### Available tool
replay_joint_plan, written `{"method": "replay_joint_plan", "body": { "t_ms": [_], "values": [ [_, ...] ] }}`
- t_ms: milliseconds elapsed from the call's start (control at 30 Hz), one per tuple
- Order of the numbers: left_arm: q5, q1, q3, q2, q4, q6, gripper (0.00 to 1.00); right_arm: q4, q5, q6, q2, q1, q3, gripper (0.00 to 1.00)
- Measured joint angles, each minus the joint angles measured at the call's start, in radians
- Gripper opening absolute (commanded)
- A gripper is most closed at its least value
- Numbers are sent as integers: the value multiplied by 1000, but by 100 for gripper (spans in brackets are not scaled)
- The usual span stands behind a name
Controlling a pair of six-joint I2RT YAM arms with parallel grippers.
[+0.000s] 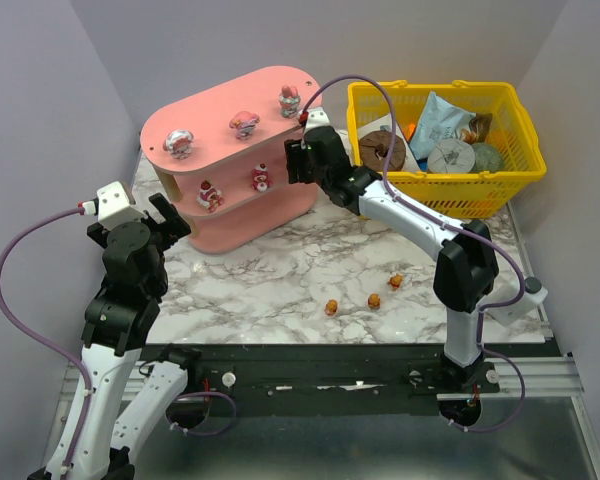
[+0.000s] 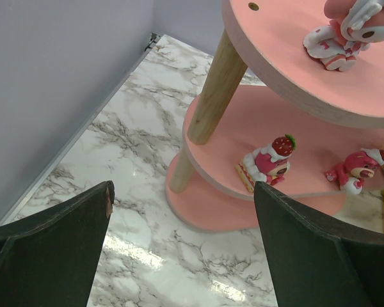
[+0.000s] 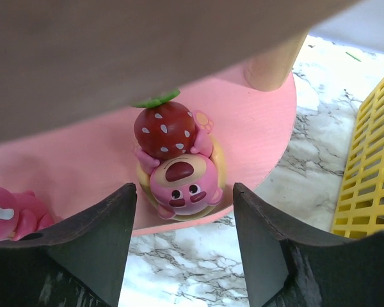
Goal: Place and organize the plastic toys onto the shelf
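Right wrist view: right claw [image 3: 184,192], parted and gripping nothing, flanks a strawberry-bear figurine [image 3: 176,169] apparently delivered to the shelf [image 3: 256,128], middle tier.

Place: a robotics lab test cell.
Walls: plain grey panels [image 1: 40,80] enclose the desk's [image 1: 280,270] left, far and right edges.
Desk: marble-patterned top, metal rail [image 1: 540,375] along its near edge.
Arms: left arm [image 1: 130,270] and right arm [image 1: 420,225], bolted there.

My marble table [image 1: 265,272] bears the pink shelf [image 1: 220,105], a yellow basket [image 1: 480,190] just beside it, and three loose orange toys [image 1: 374,300]. Six pink toys [image 1: 245,123] sit on the shelf's boards.
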Motion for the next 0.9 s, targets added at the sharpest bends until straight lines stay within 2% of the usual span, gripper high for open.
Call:
{"method": "replay_joint_plan", "body": {
  "t_ms": [267, 600, 900],
  "values": [
    [0, 0, 0, 0, 0, 0, 99, 16, -1, 3, -22, 0, -36, 76],
    [0, 0, 0, 0, 0, 0, 99, 61, -67, 2, -148, 0, -212, 80],
    [22, 0, 0, 0, -2, -5, 99, 81, -110, 48, -397, 25, -460, 80]
  ]
}}
